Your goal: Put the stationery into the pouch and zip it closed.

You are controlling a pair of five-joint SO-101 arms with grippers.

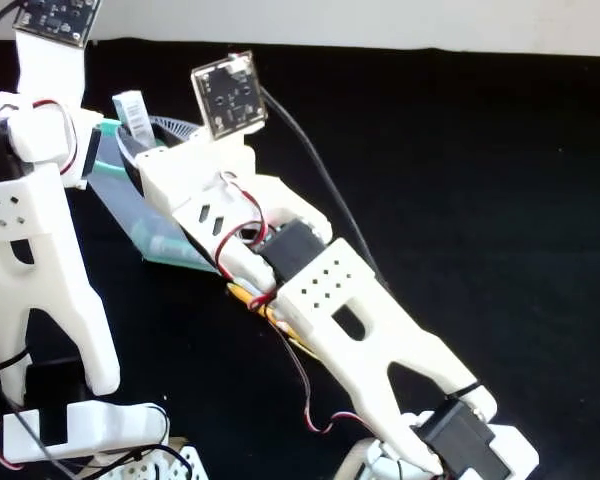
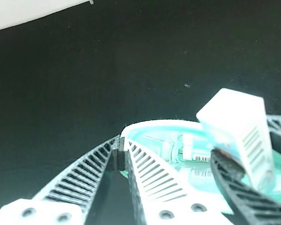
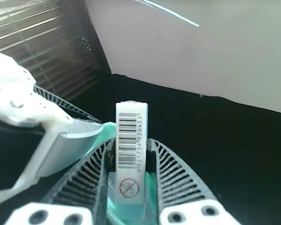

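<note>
My right pincer [image 3: 131, 143] is clenched on a white box [image 3: 131, 136] with a barcode, and holds it upright between both fingers. From above I see that box [image 1: 130, 105] at the far left of the black surface [image 1: 480, 200], just over the far end of the pouch [image 1: 145, 225]. The pouch is teal and see-through and lies flat between my two arms, partly under the right one.

My left pincer [image 2: 120, 143] is pinched shut on the pouch's rim [image 2: 154, 124], at the edge of the open mouth. Through that camera the box [image 2: 234, 122] stands right at the mouth, against the teal wall. I cannot tell whether its lower end is inside. Something with a barcode label [image 2: 196, 158] lies in the pouch beneath it.

A yellow thing [image 1: 242, 292] pokes out from under my right arm, near the pouch's close end. I cannot make out what it is.
</note>
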